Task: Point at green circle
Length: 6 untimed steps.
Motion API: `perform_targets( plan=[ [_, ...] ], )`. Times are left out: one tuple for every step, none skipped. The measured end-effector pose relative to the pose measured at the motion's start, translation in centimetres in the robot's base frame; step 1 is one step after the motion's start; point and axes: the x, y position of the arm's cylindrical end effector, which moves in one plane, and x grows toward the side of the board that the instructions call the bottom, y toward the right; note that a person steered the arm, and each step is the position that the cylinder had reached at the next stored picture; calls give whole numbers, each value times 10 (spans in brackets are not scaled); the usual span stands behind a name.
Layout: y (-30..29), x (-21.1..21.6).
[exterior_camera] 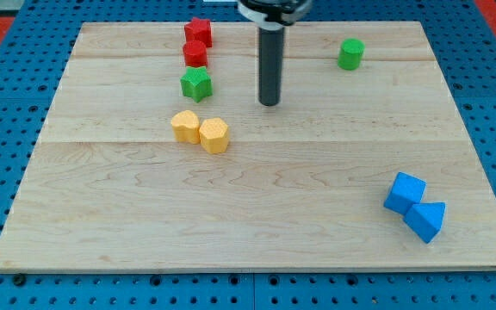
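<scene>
The green circle block [350,53] stands near the view's top right of the wooden board [257,224]. My tip [269,102] rests on the board in the upper middle, well to the left of the green circle and a little below it. The dark rod rises from the tip to the view's top edge. A green star block [196,83] lies to the left of the tip.
Two red blocks [197,42] sit stacked in line above the green star. Two yellow blocks [200,131] touch each other below the star. Two blue blocks [414,207] sit together near the view's bottom right. A blue pegboard [7,95] surrounds the board.
</scene>
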Motion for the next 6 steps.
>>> perform_targets(
  plan=[
    [19, 0],
    [21, 0],
    [22, -1],
    [54, -37],
    [71, -54],
    [124, -47]
  ],
)
